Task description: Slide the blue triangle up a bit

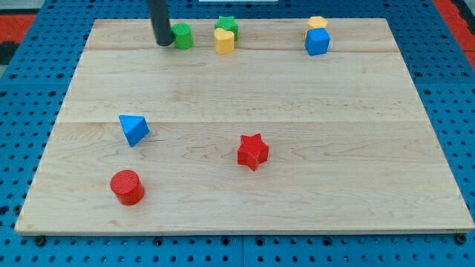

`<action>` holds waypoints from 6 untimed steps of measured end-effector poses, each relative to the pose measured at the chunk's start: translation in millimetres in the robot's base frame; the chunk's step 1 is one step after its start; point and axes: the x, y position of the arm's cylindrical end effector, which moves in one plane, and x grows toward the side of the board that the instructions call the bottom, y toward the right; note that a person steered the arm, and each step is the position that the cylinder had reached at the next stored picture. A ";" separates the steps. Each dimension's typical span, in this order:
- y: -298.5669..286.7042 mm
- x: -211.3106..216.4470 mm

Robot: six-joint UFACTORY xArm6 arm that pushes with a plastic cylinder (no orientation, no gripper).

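Note:
The blue triangle (pixel 133 129) lies on the wooden board (pixel 245 170) at the view's left, a little below the middle. My tip (pixel 162 43) is near the view's top left, touching or just left of a green cylinder (pixel 182 35). The tip is far above the blue triangle and slightly to its right.
A red cylinder (pixel 128 187) lies below the blue triangle. A red star (pixel 252 151) lies at the lower middle. A green star (pixel 227 26) and a yellow block (pixel 224 41) lie at top centre. A yellow block (pixel 318 23) and a blue cube (pixel 317 41) lie at top right.

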 end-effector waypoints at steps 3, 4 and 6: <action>27.7 133.5; 40.2 240.0; -52.3 231.0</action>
